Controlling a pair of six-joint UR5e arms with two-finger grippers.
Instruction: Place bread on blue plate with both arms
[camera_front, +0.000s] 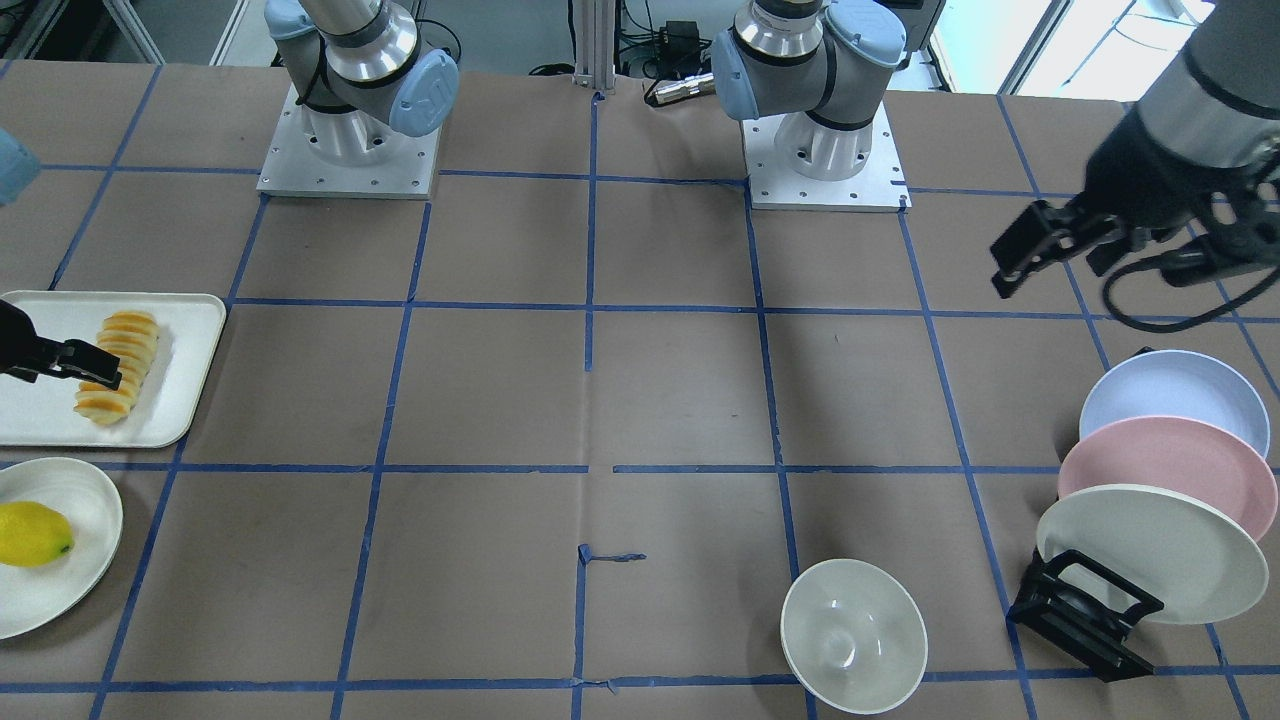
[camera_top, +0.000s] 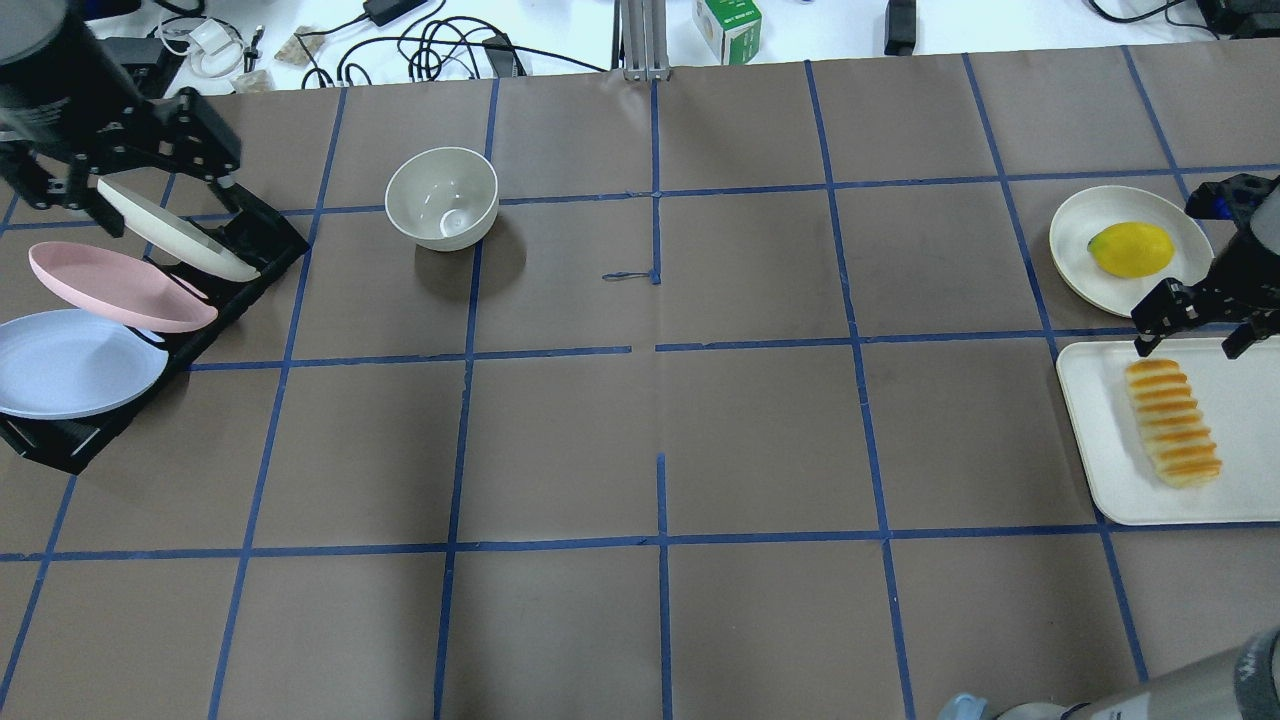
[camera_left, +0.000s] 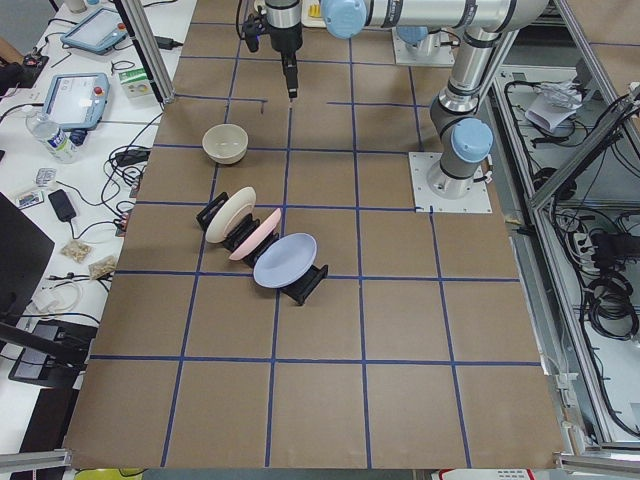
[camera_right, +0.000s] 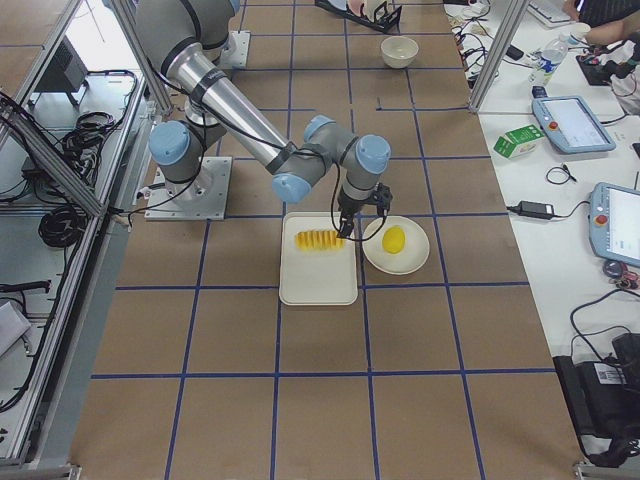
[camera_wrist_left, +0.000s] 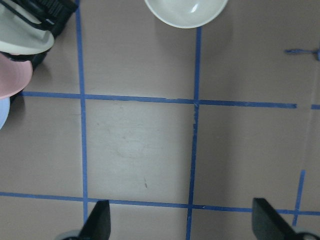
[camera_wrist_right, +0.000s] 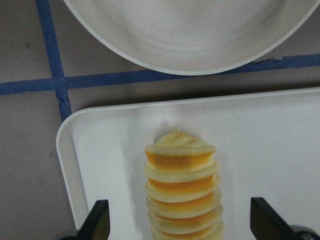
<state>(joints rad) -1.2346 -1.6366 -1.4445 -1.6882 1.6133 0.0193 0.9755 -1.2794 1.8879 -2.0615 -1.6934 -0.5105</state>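
Note:
The bread (camera_top: 1172, 422) lies on a white tray (camera_top: 1105, 470) at my right; it also shows in the front view (camera_front: 118, 366) and the right wrist view (camera_wrist_right: 182, 190). My right gripper (camera_top: 1195, 340) is open and hovers over the bread's far end, a finger (camera_wrist_right: 97, 222) on each side, not touching it. The blue plate (camera_top: 70, 365) stands tilted in a black rack (camera_top: 255, 235) at my left, nearest my side; the front view shows it too (camera_front: 1170, 400). My left gripper (camera_front: 1055, 265) is open and empty, high above the rack area; the left wrist view (camera_wrist_left: 182, 222) shows its jaws spread.
A pink plate (camera_top: 115, 285) and a cream-white plate (camera_top: 175, 230) stand in the same rack. A cream bowl (camera_top: 442, 197) sits on the table near the rack. A lemon (camera_top: 1130, 248) lies on a cream plate (camera_top: 1075, 225) just beyond the tray.

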